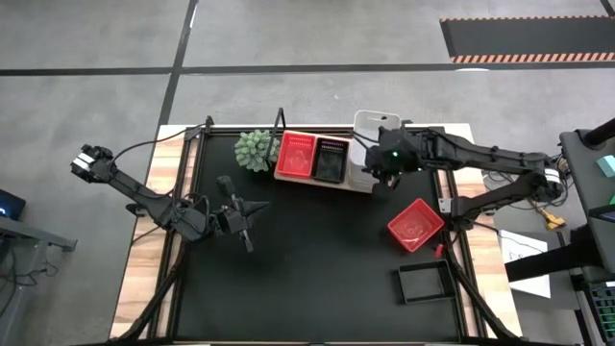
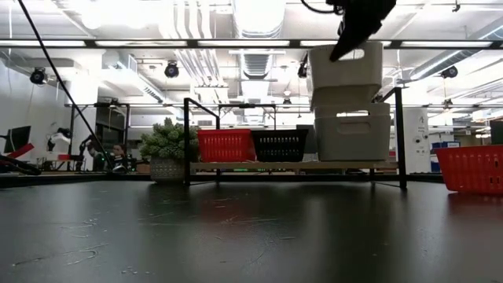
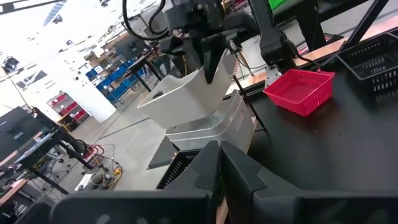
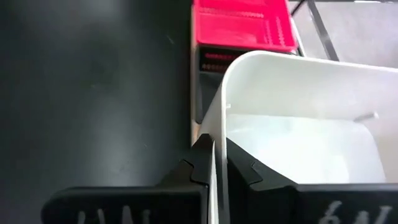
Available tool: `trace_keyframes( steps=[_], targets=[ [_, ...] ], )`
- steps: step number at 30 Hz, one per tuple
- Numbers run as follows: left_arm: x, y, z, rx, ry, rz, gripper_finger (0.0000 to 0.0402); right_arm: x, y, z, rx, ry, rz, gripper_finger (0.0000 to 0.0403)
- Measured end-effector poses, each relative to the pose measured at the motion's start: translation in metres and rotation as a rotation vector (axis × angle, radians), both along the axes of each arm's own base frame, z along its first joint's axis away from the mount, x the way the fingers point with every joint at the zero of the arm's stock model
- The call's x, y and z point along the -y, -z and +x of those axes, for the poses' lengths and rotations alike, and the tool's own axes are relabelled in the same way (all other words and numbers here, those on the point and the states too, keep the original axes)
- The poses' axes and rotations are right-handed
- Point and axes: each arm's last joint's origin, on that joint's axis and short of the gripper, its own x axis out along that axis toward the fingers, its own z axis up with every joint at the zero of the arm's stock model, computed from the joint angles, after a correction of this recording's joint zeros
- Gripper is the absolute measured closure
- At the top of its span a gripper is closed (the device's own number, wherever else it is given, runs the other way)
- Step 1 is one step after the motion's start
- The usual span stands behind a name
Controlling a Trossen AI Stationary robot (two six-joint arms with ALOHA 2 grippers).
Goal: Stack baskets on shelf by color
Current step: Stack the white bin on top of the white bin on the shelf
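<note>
We see the left pincer (image 1: pixel 252 231) pressed together, idle above the desk's (image 1: pixel 307 279) left half. The right pincer (image 4: pixel 214 163) pinches a white basket's (image 2: pixel 346 64) rim, holding it tilted above the shelf's (image 2: pixel 259 166) right-end white stack (image 2: pixel 352 132).

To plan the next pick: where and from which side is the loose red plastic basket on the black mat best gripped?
Pinch one wall's rim from straight above: the red plastic basket stands open side up, free all around, turned askew.

Grey floor (image 1: pixel 317 38), bright ceiling lights (image 2: pixel 259 16)
</note>
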Motion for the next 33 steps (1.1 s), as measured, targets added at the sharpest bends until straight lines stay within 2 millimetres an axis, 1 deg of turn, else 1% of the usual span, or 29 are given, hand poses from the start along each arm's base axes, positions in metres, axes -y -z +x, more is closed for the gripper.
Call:
trace_keyframes(
  steps=[7,17,22,33],
  targets=[
    [0.000,0.000,0.000,0.000,-0.001,0.000,0.0402,0.013,0.012,-0.002,-0.012,0.005,-0.003,0.0394],
    [0.000,0.001,0.000,-0.002,-0.001,0.002,0.0402,0.013,0.025,-0.002,-0.041,0.031,0.028,0.0394],
    [0.000,0.001,0.000,-0.003,-0.001,0.002,0.0402,0.013,0.031,0.000,-0.029,0.028,0.021,0.0394],
    [0.000,0.001,0.000,-0.003,-0.001,0.002,0.0402,0.013,0.045,-0.002,-0.079,0.000,0.001,0.0394]
  ],
)
